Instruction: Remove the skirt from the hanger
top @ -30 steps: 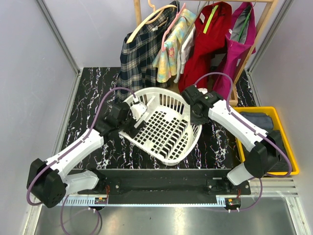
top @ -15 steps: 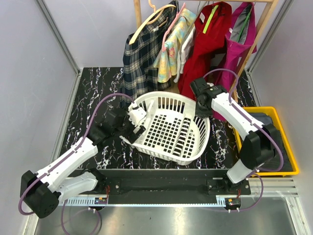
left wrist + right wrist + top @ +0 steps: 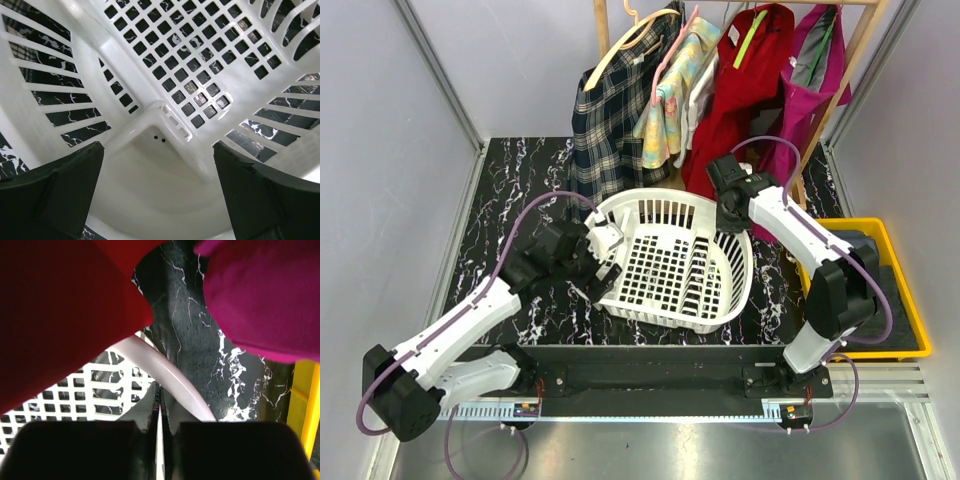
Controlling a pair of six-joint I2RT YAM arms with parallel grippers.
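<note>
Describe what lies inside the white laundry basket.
No clothes lie in the basket; its lattice floor is bare, the black marbled table showing through. The corner under the right claw is covered.

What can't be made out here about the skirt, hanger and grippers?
Top view: how the skirt fastens to the hanger, too small; its top cut by upper edge.
Top view: right gripper fingertips, hidden under its wrist.
Right wrist view: no skirt, red garment crowds the frame.
Left wrist view: most of the skirt, only a bit shows through the basket's slats.

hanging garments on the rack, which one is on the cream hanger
The dark plaid skirt, leftmost on the rack. The pastel patterned garment beside it hangs on a pink hanger; the red garment and magenta garment hang further right.
</note>
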